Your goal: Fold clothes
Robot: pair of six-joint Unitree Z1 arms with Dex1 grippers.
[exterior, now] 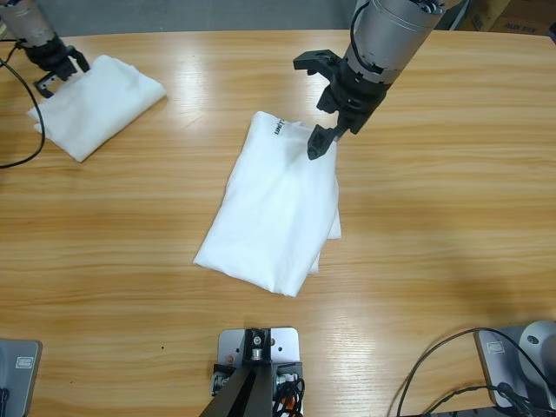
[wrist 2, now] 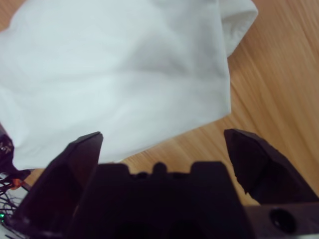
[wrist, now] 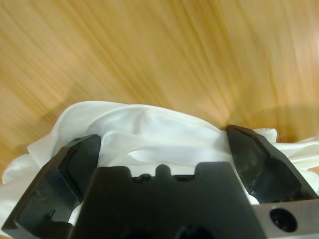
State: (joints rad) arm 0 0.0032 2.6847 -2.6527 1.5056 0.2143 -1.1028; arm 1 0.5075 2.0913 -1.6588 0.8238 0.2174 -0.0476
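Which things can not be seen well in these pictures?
- Left gripper: whether its jaws touch the smaller folded garment; its own body hides that in the left wrist view.
- Black print on the larger folded garment: too small, high view.
- Right gripper: edge beneath it hidden by its body.

Long wooden table [exterior: 452,217] with a light grain. A folded white shirt [exterior: 274,217] lies flat mid-table, and a second folded white garment [exterior: 100,104] sits at the far left corner.
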